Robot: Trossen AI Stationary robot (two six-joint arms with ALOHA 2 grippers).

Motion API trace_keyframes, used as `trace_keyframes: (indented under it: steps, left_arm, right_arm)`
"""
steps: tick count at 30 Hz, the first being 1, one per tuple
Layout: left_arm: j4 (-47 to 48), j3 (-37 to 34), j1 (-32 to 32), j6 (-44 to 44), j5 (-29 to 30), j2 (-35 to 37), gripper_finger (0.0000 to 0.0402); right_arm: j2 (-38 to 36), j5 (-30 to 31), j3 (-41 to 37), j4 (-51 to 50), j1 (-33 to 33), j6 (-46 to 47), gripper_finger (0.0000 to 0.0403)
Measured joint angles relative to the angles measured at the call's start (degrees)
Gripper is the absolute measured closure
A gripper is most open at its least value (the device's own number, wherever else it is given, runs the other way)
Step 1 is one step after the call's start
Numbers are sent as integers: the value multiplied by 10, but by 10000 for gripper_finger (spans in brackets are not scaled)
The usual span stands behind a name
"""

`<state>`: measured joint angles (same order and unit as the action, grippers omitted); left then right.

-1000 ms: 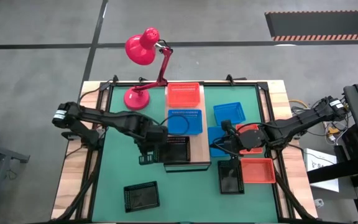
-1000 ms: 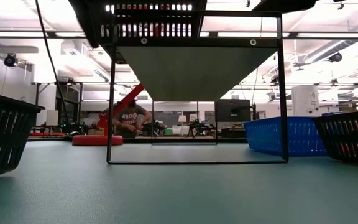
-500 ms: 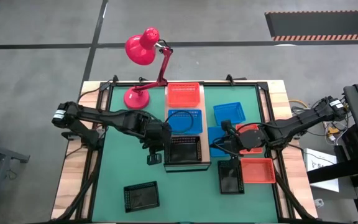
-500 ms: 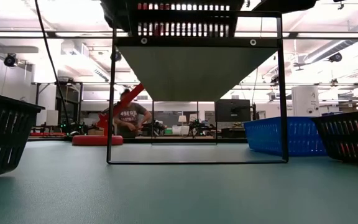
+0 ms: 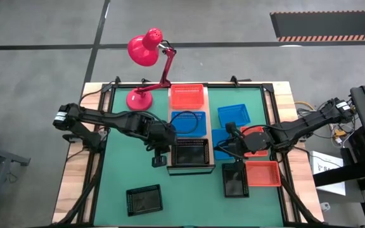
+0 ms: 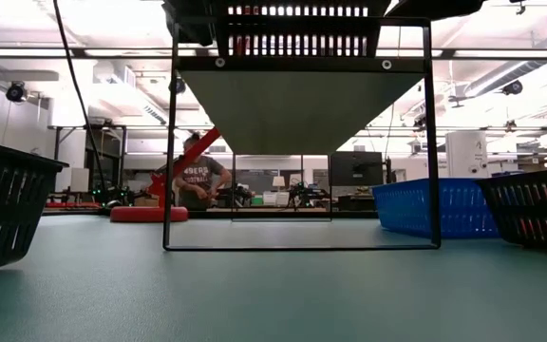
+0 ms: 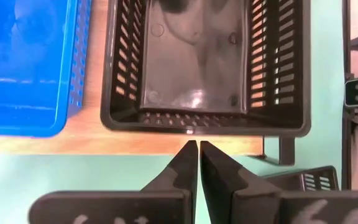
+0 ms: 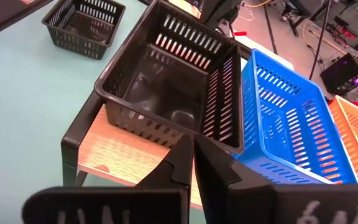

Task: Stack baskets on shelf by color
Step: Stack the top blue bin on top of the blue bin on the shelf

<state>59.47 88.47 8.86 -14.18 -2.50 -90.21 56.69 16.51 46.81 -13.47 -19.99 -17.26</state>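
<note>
**Black basket on shelf, both grippers empty**

Shelf point(image 5: 199, 140) holds one basket per colour slot: red basket point(image 5: 187, 96) at the far end, blue basket point(image 5: 188, 122) in the middle, black basket point(image 5: 190, 152) at the near end. That looks like one stack per colour.

Left gripper point(image 7: 199, 158) sits just off the black basket's near rim, fingers together, holding nothing; I judge it as a nudge to square the basket on the plank. Right gripper point(image 8: 193, 155) also pinched together and empty, near the shelf's right side.

Loose on the counter point(image 5: 122, 177): two more black baskets, one front-left point(image 5: 144, 199), one front-right point(image 5: 234, 179); blue and red-orange ones lie right of the shelf.

Surface is a green mat on a wood counter, red lamp point(image 5: 146, 50) at the back. The low view shows an open lab, with a person point(image 6: 196, 179) seated far behind.
</note>
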Motion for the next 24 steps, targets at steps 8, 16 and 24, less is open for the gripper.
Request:
trace_keyframes:
  steps: [8, 16, 24]
  left_arm:
    - [-2, 0, 17, 45, 32, 18, 400]
    - [-101, -45, 62, 104, 76, 53, 400]
    - [-274, -189, 82, 150, 77, 130, 400]
  right_arm:
    - [0, 0, 0, 0, 0, 9, 394]
    - [0, 0, 0, 0, 0, 29, 394]
    - [0, 19, 0, 0, 2, 103, 394]
